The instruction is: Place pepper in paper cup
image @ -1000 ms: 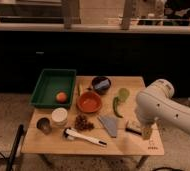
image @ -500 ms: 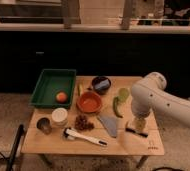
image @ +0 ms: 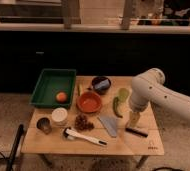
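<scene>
The pepper [image: 117, 107] is slender, curved and dark green; it lies on the wooden table [image: 138, 146] between the orange bowl [image: 89, 102] and my arm, just below the yellow-green cup [image: 123, 94]. The white paper cup [image: 59, 115] stands upright near the table's left front, beside a grey metal cup [image: 43, 125]. My gripper [image: 134, 119] hangs from the white arm over the right side of the table, a little right of and below the pepper, not touching it. It holds nothing that I can see.
A green tray [image: 47, 82] with an orange [image: 61, 96] sits at the back left. A dark bowl [image: 101, 84], a brown cluster [image: 81, 122], a grey wedge [image: 108, 125], a white-handled brush [image: 85, 136] and a black bar [image: 136, 132] also lie on the table.
My arm has swung left from the table's right edge and the gripper has moved closer to the pepper. The objects on the table have not moved.
</scene>
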Tool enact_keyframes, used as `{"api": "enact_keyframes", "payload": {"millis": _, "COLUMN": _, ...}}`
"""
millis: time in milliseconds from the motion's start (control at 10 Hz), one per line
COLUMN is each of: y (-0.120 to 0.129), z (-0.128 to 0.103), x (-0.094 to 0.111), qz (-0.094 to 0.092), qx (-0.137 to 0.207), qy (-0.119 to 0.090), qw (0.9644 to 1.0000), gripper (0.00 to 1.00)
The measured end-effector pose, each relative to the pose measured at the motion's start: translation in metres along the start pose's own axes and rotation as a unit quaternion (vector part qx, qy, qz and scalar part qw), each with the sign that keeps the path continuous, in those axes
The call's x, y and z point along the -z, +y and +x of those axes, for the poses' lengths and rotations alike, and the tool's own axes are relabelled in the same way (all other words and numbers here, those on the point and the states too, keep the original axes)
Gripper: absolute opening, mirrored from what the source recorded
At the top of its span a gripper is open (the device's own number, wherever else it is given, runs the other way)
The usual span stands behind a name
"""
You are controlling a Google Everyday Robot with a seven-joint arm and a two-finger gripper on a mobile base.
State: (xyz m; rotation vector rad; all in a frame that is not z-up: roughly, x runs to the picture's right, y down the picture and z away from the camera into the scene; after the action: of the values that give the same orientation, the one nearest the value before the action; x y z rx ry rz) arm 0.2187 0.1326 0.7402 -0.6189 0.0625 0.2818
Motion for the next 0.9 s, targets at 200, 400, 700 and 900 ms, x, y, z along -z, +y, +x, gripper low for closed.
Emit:
{"api": "enact_keyframes", "payload": {"millis": 200, "y": -0.006, "z": -0.005, "x": -0.006, "qz": 0.0, "qx": -0.033, "qy": -0.007, "qw": 0.9994, "gripper": 0.8}}
{"api": "enact_keyframes", "payload": {"millis": 400, "y": -0.013, "z": -0.012, "x": -0.014, "qz": -0.001, "qx": -0.063, "qy": -0.013, "qw": 0.9979, "gripper": 0.8}}
{"api": "enact_keyframes", "payload": {"millis": 700, "y": -0.02, "z": -0.024, "x": -0.023, "qz": -0.002, "qx": -0.092, "qy": -0.028, "qw": 0.9953, "gripper": 0.8}}
{"api": "enact_keyframes", "payload": {"millis": 900, "y": -0.025, "z": -0.031, "x": -0.03, "qz": -0.007, "qx": -0.115, "qy": -0.045, "qw": 0.9922, "gripper": 0.8}}
